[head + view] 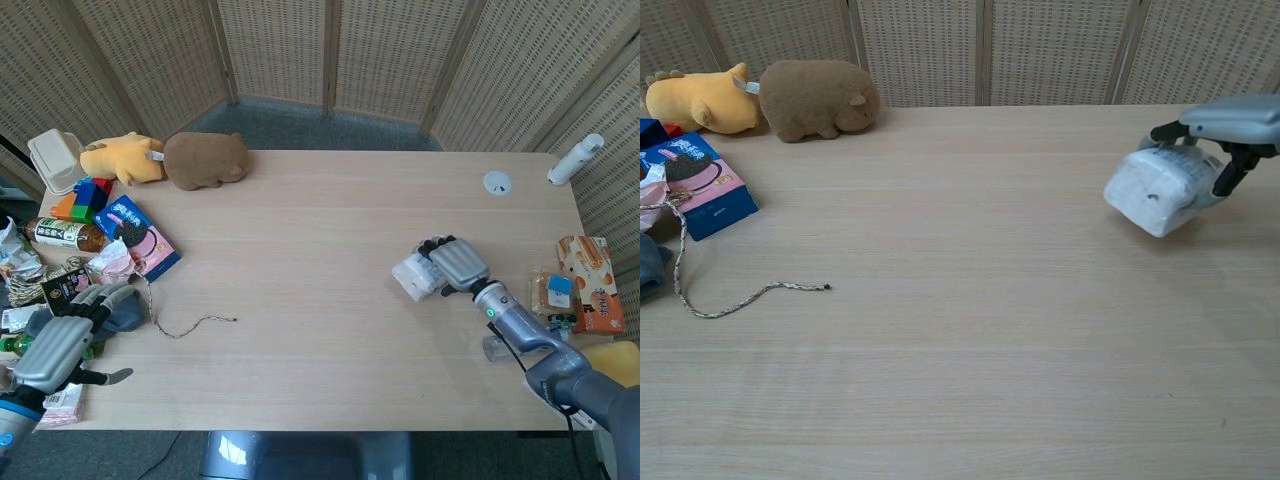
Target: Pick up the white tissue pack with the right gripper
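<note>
A: Where is the white tissue pack (1157,191)?
B: At the table's right side, clamped in the right hand (455,264), fingers over its top and thumb beneath. The pack is soft, crinkled plastic, its corners rounded; in the chest view it sits tilted, apparently just off the wood with a shadow beneath.

A: And the left hand (62,343)?
B: It hangs over the near-left corner, its grey fingers apart, holding nothing.

A: What surrounds them?
B: A pale, smooth wooden table (960,330), wide and bare across its middle. A thin braided cord (728,290) curls at left, beside a blue box (702,187). Two plush toys, yellow (702,101) and brown (820,98), lie at the far edge.
</note>
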`<state>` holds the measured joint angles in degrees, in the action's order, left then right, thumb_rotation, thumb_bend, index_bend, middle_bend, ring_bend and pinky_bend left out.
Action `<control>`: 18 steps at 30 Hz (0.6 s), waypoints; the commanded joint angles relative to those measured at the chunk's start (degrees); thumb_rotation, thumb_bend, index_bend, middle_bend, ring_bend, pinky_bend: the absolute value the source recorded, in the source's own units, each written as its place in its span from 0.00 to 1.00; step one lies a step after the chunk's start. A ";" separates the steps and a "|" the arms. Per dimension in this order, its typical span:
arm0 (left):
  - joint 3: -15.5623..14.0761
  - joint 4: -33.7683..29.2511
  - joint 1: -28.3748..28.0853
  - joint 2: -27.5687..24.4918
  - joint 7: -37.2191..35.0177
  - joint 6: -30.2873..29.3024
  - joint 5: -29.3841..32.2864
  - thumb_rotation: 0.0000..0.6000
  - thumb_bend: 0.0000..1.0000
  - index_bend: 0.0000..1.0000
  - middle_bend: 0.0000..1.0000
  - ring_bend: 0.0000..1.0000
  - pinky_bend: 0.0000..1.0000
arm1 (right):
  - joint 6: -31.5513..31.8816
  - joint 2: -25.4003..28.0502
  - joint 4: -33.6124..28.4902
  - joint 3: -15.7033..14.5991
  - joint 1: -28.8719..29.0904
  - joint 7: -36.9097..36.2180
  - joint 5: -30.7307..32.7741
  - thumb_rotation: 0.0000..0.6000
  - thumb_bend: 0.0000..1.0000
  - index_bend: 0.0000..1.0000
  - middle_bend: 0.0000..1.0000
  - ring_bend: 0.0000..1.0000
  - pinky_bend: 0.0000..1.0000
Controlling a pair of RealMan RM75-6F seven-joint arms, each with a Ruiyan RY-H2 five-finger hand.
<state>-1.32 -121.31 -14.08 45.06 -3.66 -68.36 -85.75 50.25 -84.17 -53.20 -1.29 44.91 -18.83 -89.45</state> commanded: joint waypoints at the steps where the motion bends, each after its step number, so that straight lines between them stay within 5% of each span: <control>1: 0.03 -0.02 -0.07 0.08 0.08 0.08 0.04 1.00 0.00 0.00 0.00 0.00 0.00 | 2.64 1.89 -2.75 1.87 -0.58 -1.21 0.64 1.00 0.33 0.69 0.83 0.54 0.36; 18: -0.92 0.75 0.95 0.97 -0.78 -0.55 -0.34 1.00 0.00 0.00 0.00 0.00 0.00 | 9.42 12.10 -18.98 13.72 0.34 -3.90 7.33 1.00 0.32 0.68 0.82 0.54 0.35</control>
<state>-2.19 -120.61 -13.19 46.02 -4.38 -68.85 -86.04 59.05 -72.84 -71.28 11.63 45.22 -22.60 -82.80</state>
